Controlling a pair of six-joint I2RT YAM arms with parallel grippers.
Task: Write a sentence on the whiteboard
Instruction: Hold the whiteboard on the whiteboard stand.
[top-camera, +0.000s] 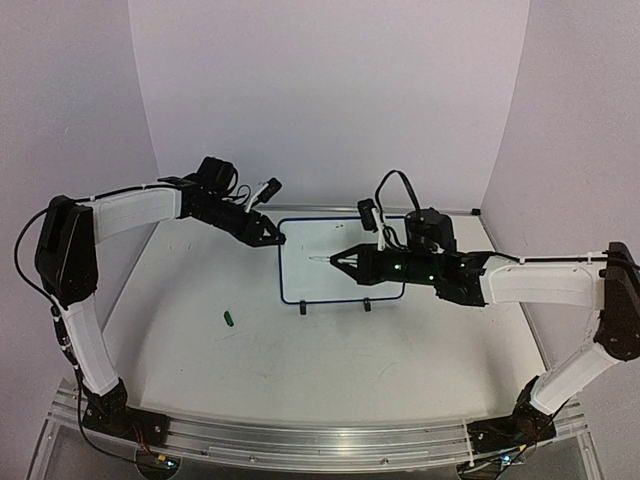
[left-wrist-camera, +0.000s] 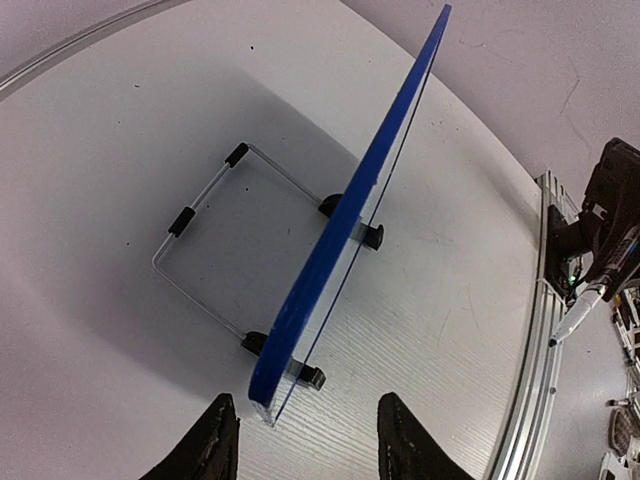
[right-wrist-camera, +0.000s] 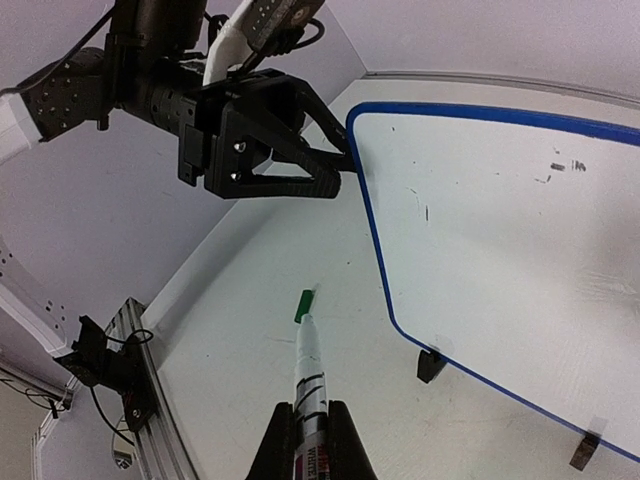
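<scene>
One whiteboard (top-camera: 310, 240) stands upright near the middle of the table (top-camera: 300, 380), a little toward the far side. It rests on two black clip feet (top-camera: 303, 308) along its near bottom edge. From the left wrist view it shows edge-on, with one bent wire stand (left-wrist-camera: 181, 220) lying flat on the table behind it.

Of the two arms, the left reaches in from the far left to the board's upper left corner. The left gripper (left-wrist-camera: 307, 405) has its two fingers (left-wrist-camera: 215, 440) spread apart, with the corner of the blue frame between them and closer to one finger.

The right gripper (right-wrist-camera: 308, 415) is clamped on one marker (right-wrist-camera: 308, 365). It comes in from the right in front of the board's face, and the tip points left. In the right wrist view the tip sits just left of the board's left edge, and I cannot tell whether it touches the face.

The face carries a few small dark marks (right-wrist-camera: 560, 170), too small to read.

One green cap (top-camera: 229, 318) lies alone on the table, left of the board and nearer than it.
</scene>
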